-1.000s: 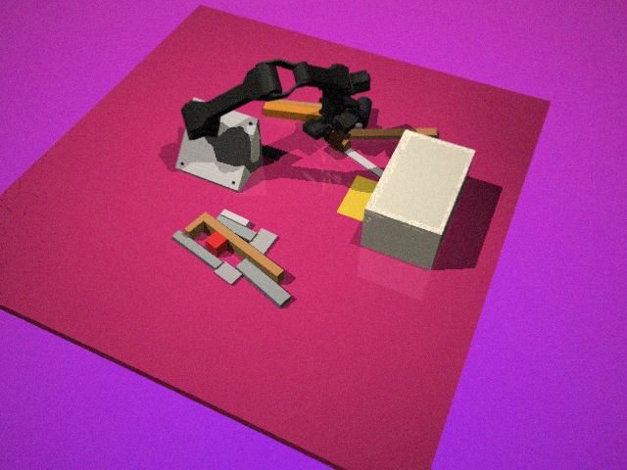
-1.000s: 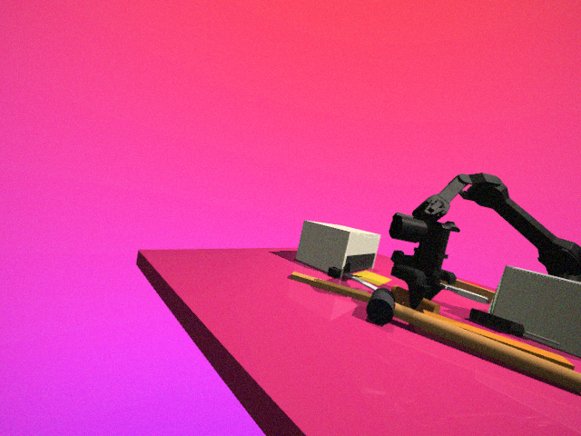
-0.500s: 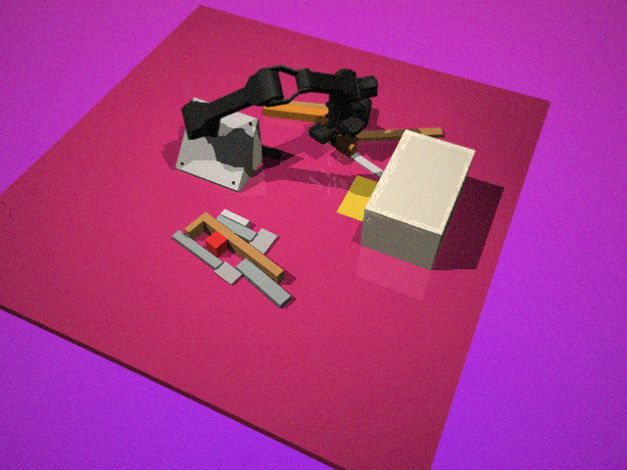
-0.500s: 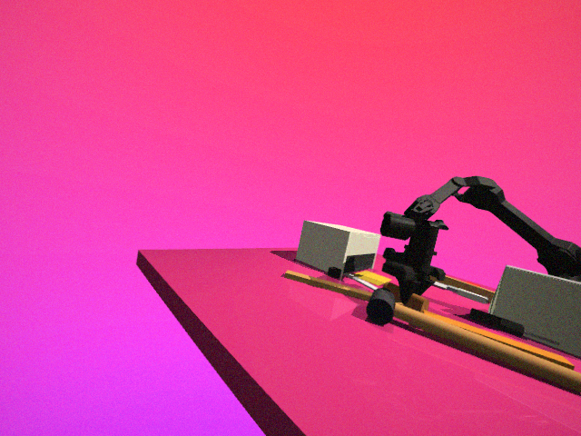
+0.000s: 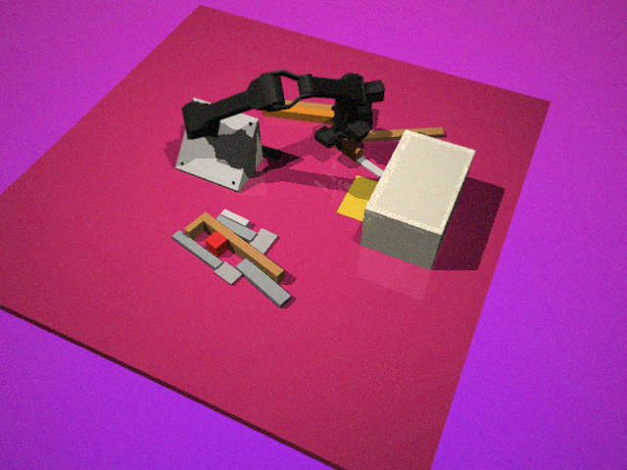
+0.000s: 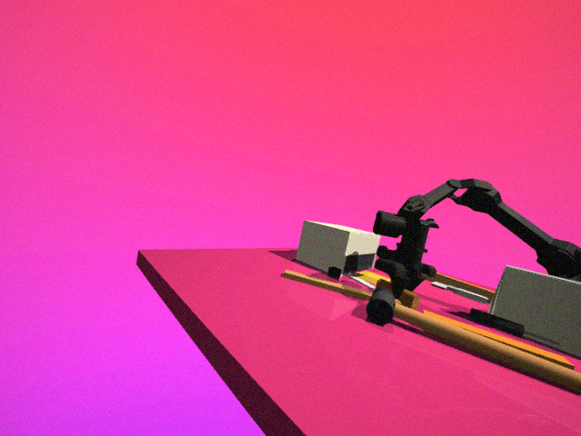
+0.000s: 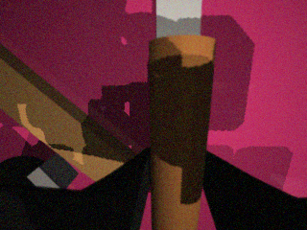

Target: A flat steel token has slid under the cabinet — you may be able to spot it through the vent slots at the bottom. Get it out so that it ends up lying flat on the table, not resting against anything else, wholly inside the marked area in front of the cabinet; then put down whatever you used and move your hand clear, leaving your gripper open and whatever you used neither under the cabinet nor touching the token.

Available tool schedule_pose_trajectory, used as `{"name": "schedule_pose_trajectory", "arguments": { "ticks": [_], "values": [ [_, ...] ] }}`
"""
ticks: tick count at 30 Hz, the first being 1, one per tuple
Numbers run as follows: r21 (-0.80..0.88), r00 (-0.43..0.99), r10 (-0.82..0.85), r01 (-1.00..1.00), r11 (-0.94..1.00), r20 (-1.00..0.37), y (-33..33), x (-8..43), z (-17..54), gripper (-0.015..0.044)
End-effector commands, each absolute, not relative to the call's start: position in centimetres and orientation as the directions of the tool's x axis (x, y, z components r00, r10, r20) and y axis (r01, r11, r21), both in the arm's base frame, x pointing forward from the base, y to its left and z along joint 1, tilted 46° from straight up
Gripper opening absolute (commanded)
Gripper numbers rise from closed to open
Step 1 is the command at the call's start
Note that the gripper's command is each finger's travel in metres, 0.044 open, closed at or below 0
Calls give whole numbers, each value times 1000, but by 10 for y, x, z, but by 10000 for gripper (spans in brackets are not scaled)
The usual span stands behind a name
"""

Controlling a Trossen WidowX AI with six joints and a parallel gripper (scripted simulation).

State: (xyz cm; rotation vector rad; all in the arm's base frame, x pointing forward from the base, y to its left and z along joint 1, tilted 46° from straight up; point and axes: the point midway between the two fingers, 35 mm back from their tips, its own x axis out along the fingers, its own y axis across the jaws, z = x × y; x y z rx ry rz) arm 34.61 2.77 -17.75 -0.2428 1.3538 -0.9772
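The cream cabinet [image 5: 414, 182] [image 6: 323, 246] stands at the right in the top view. The marked area is a yellow patch [image 5: 353, 201] [image 6: 374, 277] in front of it, partly hidden by the cabinet in the top view. I cannot make out the steel token in any view. My gripper [image 5: 349, 143] [image 7: 175, 154] is shut on the brown handle [image 7: 181, 101] of a tool, low over the table. The tool's pale flat blade [image 5: 370, 167] [image 6: 360, 282] [image 7: 178, 11] points toward the cabinet's front; its far end is hidden behind the cabinet in the top view.
A wooden bar [image 5: 422, 132] [image 6: 319, 282] lies beside the gripper. A round rod [image 6: 468, 334] with a dark head [image 6: 380, 307] and an orange bar [image 5: 306, 112] lie nearby. A small black block [image 6: 334, 272] sits by the cabinet's corner. Grey pieces surround a red cube [image 5: 217, 244].
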Motion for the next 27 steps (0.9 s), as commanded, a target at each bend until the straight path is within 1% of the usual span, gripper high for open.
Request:
{"name": "schedule_pose_trajectory", "arguments": {
  "ticks": [1, 27],
  "values": [
    [-659, -93, -701, 448, 605, -707, 26, 353, -176, 0],
    [-659, -92, -702, 448, 604, -706, 14, 382, -168, 0]
  ]
}}
